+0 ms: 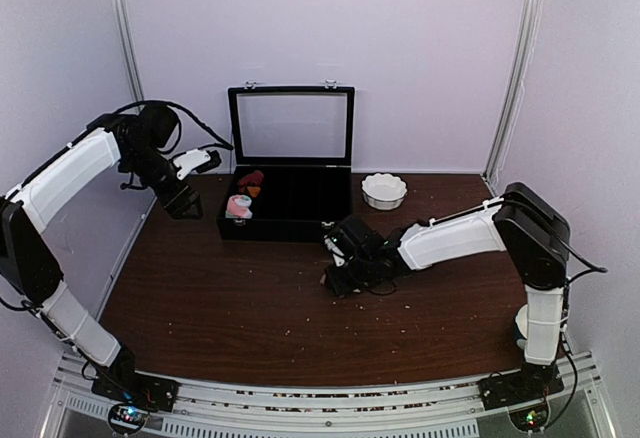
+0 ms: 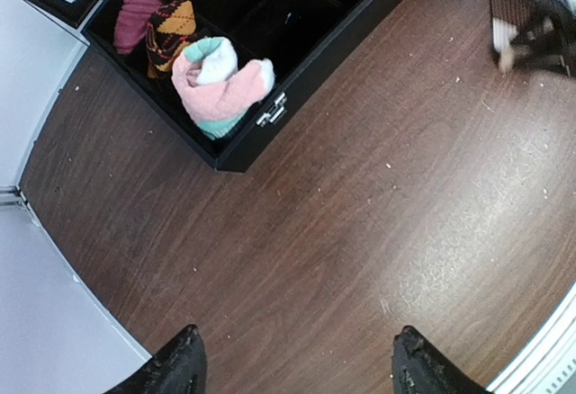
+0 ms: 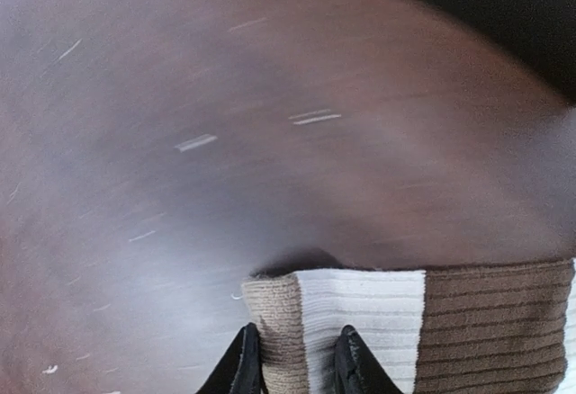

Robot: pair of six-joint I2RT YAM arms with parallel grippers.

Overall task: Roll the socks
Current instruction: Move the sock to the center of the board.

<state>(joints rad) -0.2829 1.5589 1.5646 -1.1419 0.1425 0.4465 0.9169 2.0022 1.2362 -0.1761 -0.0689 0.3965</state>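
Sharing the black box (image 1: 290, 226): pink sock (image 2: 225, 93), red-orange bundle (image 2: 166, 30); left jaws apart, right jaws clamping striped sock (image 3: 423, 326).

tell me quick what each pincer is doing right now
Left pincer: open, holding nothing.
Right pincer: closed on the edge of the brown and white sock.

Arms: 2, left arm (image 1: 70, 173) and right arm (image 1: 450, 238).
Grippers: 2, left gripper (image 2: 297, 358) and right gripper (image 3: 292, 362), two fingers each.
Box (image 2: 351, 34): 1, ahead of left gripper.
In box: 1 pink-mint-white roll (image 2: 220, 88), 1 dark red piece (image 2: 137, 16), 1 orange-black piece (image 2: 175, 30); last two touching, one bundle or two not discernible.
Striped sock (image 3: 432, 322): 1, between right gripper's fingers.
Bowl (image 1: 384, 190): 1, beyond right gripper.
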